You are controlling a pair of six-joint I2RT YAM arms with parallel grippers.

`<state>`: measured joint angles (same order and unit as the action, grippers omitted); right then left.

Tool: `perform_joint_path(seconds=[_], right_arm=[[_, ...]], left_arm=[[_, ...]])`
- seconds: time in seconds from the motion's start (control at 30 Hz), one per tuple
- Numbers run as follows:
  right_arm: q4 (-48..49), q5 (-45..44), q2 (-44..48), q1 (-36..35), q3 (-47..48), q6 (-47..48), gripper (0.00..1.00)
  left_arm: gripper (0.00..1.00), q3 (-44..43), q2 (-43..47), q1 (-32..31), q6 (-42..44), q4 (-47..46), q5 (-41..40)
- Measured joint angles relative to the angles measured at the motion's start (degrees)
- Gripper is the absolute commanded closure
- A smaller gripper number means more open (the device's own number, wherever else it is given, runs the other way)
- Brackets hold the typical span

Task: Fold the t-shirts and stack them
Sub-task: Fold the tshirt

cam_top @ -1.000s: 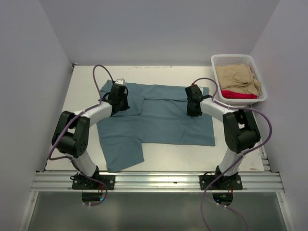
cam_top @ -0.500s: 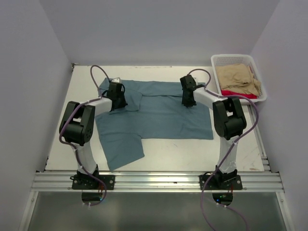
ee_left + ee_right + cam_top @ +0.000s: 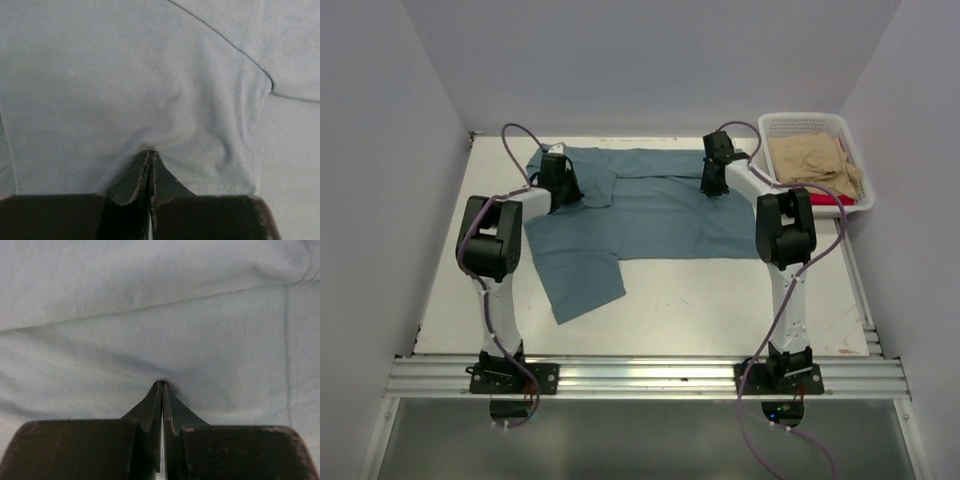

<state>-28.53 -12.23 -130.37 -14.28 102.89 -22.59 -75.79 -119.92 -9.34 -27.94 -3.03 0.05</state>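
Nearest the arm bases the table point(image 3: 720, 310) lies bare, save for one flap of the teal-blue t-shirt point(image 3: 650, 225) that trails toward 7 o'clock. The rest of that shirt is spread across the middle of the table, mostly flat, with a few soft creases near its far edge.

At about 10 o'clock on the cloth, the left gripper point(image 3: 150, 160) has its jaws pressed together on a small peak of teal fabric. At about 1 o'clock the right gripper point(image 3: 162, 390) is likewise nipped tight on a ridge of the same shirt, beside a stitched seam.

Further out at 2 o'clock, just beside the shirt's right edge, stands the white mesh basket point(image 3: 765, 125). It holds the tan t-shirt point(image 3: 810, 160) on top and the red t-shirt point(image 3: 835, 200) beneath it.

I judge the first fold to be already made, with nothing stacked yet. The next move likely calls for both pinches to open and let go of the cloth
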Motion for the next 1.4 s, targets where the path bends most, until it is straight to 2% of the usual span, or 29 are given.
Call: perform_joint_path(seconds=[0.2,0.23,0.33,0.37,0.4,0.43,0.53,0.57,0.67,0.77,0.93,1.23,1.4], right_arm=[[-0.1,-0.1,-0.9,1.2,3.6,2.0,1.00],[0.5,-0.1,-0.1,1.3,3.1,2.2,1.00],[2.8,-0.2,5.4,1.4,-2.0,2.6,1.00],[3.0,-0.2,8.1,1.4,-4.1,2.6,1.00],[3.3,-0.2,11.3,1.4,-6.2,2.5,0.94],[3.1,-0.2,14.6,1.4,-7.9,2.5,0.70],[2.6,-0.2,24.9,1.2,-12.9,2.0,0.40],[2.5,-0.2,28.5,1.2,-14.9,1.9,0.36],[1.4,-0.2,37.1,0.9,-20.9,1.6,0.33],[0.2,-0.3,43.7,0.8,-28.7,1.2,0.32],[-3.3,-0.2,46.9,0.8,-36.0,0.9,0.30],[-4.4,0.0,50.1,0.8,-41.0,0.7,0.27],[-3.9,1.4,50.9,0.8,-43.0,0.4,0.26]], left_arm=[[1.00,0.2,1.6,0.3,1.0,-0.6,1.9],[0.98,0.7,3.0,0.3,1.2,-0.5,2.1],[0.73,2.2,10.0,0.3,2.4,0.7,2.7],[0.59,2.4,12.4,0.3,2.7,1.6,2.6],[0.54,2.4,15.6,0.1,3.6,3.0,1.9],[0.52,2.2,18.7,-0.3,4.0,5.2,0.8],[0.49,0.5,26.7,-2.8,4.8,14.7,-2.8],[0.48,0.6,28.9,-4.1,4.7,17.6,-3.5],[0.48,7.3,36.4,-8.0,4.0,23.3,-3.3],[0.49,17.9,43.1,-10.2,1.4,29.5,-1.2],[0.49,28.8,48.1,-12.1,-6.5,38.5,-0.5],[0.48,31.2,64.3,-24.2,-29.3,49.3,-7.3],[0.48,37.6,66.9,-26.2,-39.6,53.7,-9.7]])
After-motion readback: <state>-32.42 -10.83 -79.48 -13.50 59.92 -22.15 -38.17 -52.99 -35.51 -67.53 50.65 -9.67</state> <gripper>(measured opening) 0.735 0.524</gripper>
